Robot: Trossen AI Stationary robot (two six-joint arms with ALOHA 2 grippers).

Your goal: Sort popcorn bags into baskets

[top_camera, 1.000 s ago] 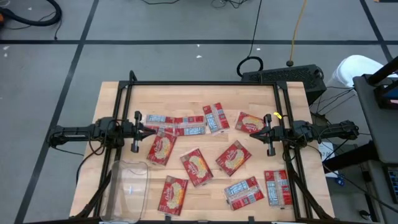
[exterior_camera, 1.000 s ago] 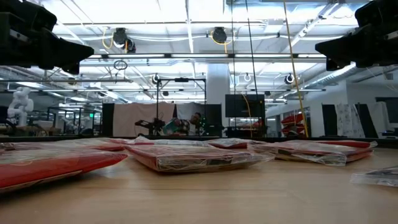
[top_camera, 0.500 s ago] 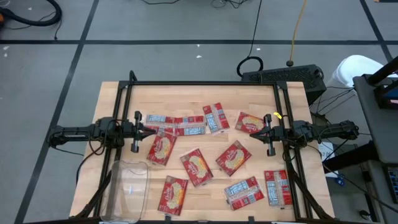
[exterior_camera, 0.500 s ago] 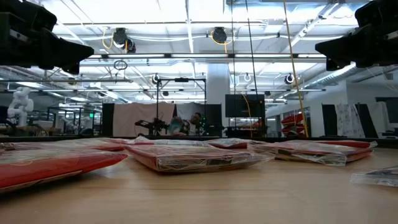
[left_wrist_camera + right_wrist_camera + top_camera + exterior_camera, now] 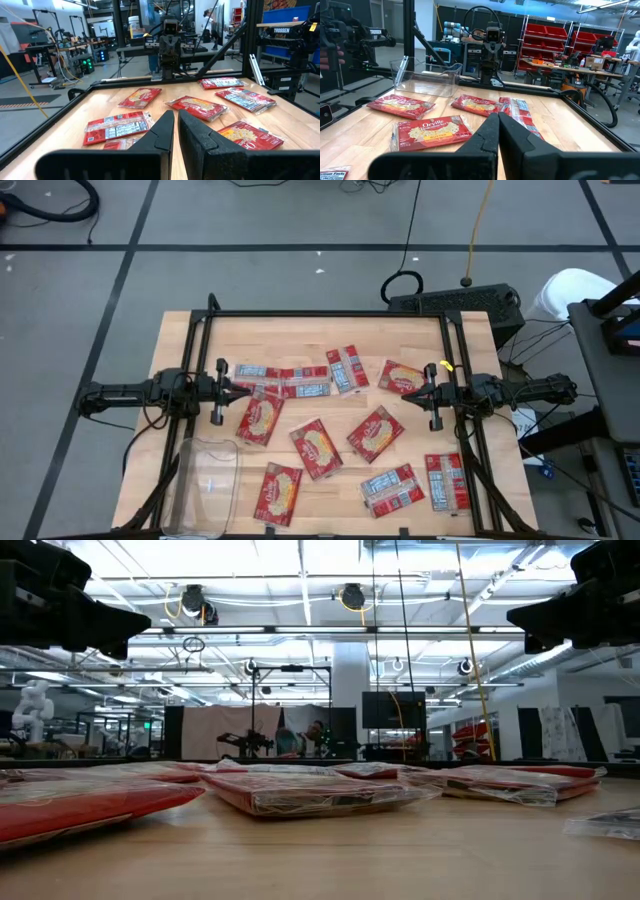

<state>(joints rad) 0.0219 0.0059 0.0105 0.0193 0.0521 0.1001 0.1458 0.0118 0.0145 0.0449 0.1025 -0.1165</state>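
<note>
Several red popcorn bags lie flat and scattered on the wooden table: one (image 5: pixel 260 420) by my left gripper, others at the middle (image 5: pixel 317 448) and near right (image 5: pixel 446 480). Some lie picture side up (image 5: pixel 432 131), some label side up (image 5: pixel 117 126). The see-through bin (image 5: pixel 205 485) stands at the near left corner and also shows in the right wrist view (image 5: pixel 427 77). My left gripper (image 5: pixel 240 388) is shut and empty above the left side. My right gripper (image 5: pixel 408 391) is shut and empty above the right side. Both hover well above the bags, as the low view shows.
A black frame (image 5: pixel 320 314) runs along the table's far edge and down both sides. Bare wood (image 5: pixel 290 335) shows along the far side of the table. Beyond the table the room holds shelves, stands and other equipment.
</note>
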